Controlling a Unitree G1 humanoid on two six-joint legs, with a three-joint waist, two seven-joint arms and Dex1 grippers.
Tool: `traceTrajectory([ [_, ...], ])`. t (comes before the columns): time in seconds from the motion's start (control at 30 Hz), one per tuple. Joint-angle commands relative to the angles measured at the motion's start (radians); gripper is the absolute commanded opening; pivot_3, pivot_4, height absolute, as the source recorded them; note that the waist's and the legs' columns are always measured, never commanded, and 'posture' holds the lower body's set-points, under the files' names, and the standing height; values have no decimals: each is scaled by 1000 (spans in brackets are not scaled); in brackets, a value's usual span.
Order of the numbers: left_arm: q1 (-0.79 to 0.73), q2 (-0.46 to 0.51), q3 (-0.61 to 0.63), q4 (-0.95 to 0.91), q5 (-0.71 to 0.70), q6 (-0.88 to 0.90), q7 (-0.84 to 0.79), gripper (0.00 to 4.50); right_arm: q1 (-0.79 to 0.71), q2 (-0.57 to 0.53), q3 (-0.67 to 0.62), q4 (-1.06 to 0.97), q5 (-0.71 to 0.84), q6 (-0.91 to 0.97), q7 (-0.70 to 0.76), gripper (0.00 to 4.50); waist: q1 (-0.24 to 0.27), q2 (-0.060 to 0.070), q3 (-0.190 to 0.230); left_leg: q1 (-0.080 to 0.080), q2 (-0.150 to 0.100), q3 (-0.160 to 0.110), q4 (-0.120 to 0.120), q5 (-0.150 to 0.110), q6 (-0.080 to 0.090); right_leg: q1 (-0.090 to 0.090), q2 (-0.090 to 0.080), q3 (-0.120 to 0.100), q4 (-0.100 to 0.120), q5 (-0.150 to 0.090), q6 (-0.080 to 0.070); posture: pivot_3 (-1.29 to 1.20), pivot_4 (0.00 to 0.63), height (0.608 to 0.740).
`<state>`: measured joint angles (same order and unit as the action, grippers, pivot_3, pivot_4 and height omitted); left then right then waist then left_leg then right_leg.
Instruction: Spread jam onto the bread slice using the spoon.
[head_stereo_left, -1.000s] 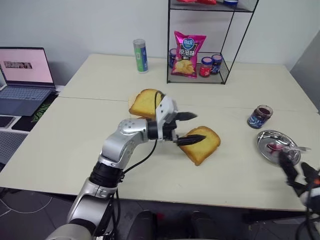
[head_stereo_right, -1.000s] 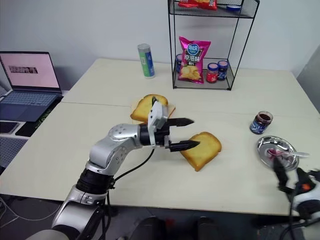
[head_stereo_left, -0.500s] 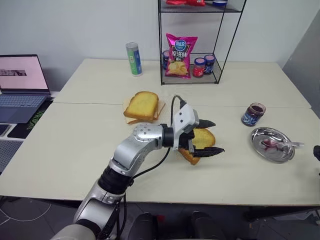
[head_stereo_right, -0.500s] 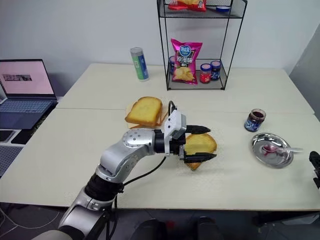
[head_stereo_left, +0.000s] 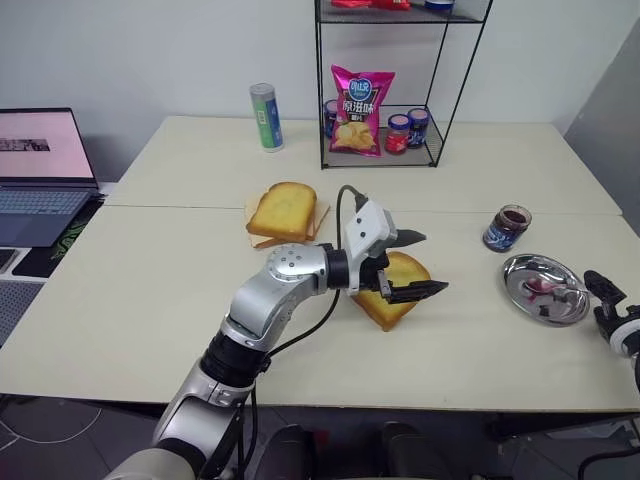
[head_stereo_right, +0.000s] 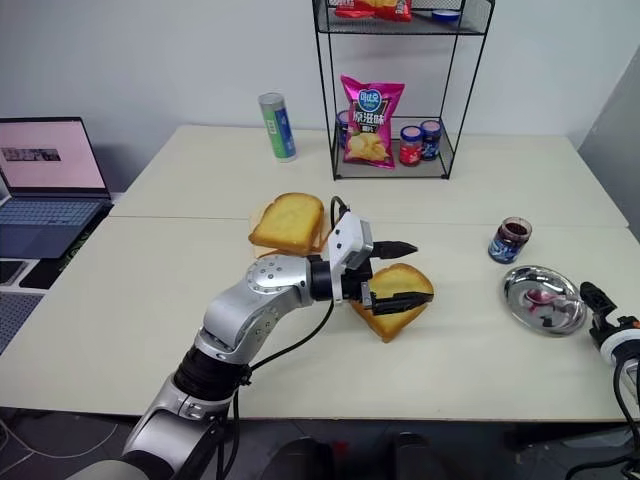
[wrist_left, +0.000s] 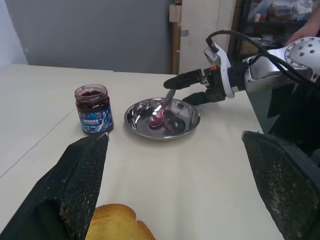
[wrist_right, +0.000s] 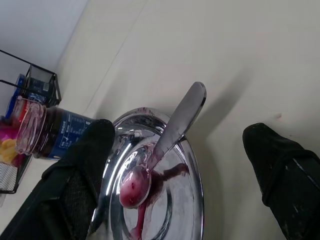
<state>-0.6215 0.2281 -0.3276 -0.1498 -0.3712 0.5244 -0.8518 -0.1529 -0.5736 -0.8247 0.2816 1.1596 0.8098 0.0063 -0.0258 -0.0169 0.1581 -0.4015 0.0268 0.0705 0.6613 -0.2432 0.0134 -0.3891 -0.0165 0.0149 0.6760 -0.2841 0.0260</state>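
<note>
On the right side of the desk (head_stereo_left: 150, 300), the spoon (wrist_right: 167, 137) lies in a steel dish (head_stereo_left: 545, 290), its jam-stained bowl down in the dish and its handle sticking out over the near-right rim. The jam jar (head_stereo_left: 505, 228), lid off, stands just beyond the dish, to its left. Right gripper (wrist_left: 192, 88) hovers at the dish's right edge, jaws spread wide and empty, one each side of the handle line, not touching it.

Mid-desk, the single bread slice (head_stereo_left: 395, 290) lies flat. Left gripper (head_stereo_left: 418, 265) sits over it, jaws wide apart, one finger beyond the slice and one on its near side; contact cannot be told. A pile of slices (head_stereo_left: 285, 212) lies further left and far.

Step in hand, as judged: pick up the spoon. To do it well:
- bring the jaws down astride the free end of the handle, clear of the dish rim;
- close across the narrow width, not the flat;
- lift straight so the dish does not skid or tip;
- keep the bowl level on the way to the jar.

The left arm should pin the slice before spreading.
</note>
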Motion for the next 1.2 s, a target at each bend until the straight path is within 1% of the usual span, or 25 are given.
traceTrajectory([
  [0.03, -12, -7, 4, -39, -4, 1, 5, 4464, -35, -17, 0, 10, -33, -35, 39, 4500, -1, 0, 0, 0, 0, 0, 0, 0, 0, 0, 0, 0, 0, 0, 0, 0, 150, 740],
  [0.37, -17, -4, 6, -44, -5, 10, 8, 4464, -80, 7, -16, 57, -70, -82, 71, 4500, -2, 0, 1, 0, 0, 0, -1, 0, 0, 0, 0, 0, -1, 0, 0, 0, 150, 740],
  [0.47, -14, -7, 7, -49, -7, 13, 14, 4500, -91, 6, -16, 77, -84, -95, 85, 4005, -2, 0, 1, 0, 0, 1, -1, 0, 0, 0, 0, 0, -1, 0, 0, 0, 150, 740],
  [0.63, 1, -3, 4, -77, -12, 29, 22, 4500, -103, 2, -8, 105, -107, -116, 114, 2722, -2, 0, 1, 0, 0, 1, -2, 0, 0, 0, 0, 0, -2, 0, 0, 0, 150, 740],
  [1.03, 11, 7, 5, -95, -6, 37, 31, 4500, -140, 2, 2, 162, -169, -164, 174, 32, -3, -1, 1, -1, 0, 1, -2, 0, 0, 0, 0, 0, -3, 0, 0, 0, 150, 740],
  [1.2, 11, 11, 9, -86, -5, 30, 32, 4500, -132, 7, 1, 134, -175, -164, 180, 32, -3, -3, 3, 0, 1, 0, -2, 0, 0, 0, 0, 0, -3, 0, 0, 0, 150, 740],
])
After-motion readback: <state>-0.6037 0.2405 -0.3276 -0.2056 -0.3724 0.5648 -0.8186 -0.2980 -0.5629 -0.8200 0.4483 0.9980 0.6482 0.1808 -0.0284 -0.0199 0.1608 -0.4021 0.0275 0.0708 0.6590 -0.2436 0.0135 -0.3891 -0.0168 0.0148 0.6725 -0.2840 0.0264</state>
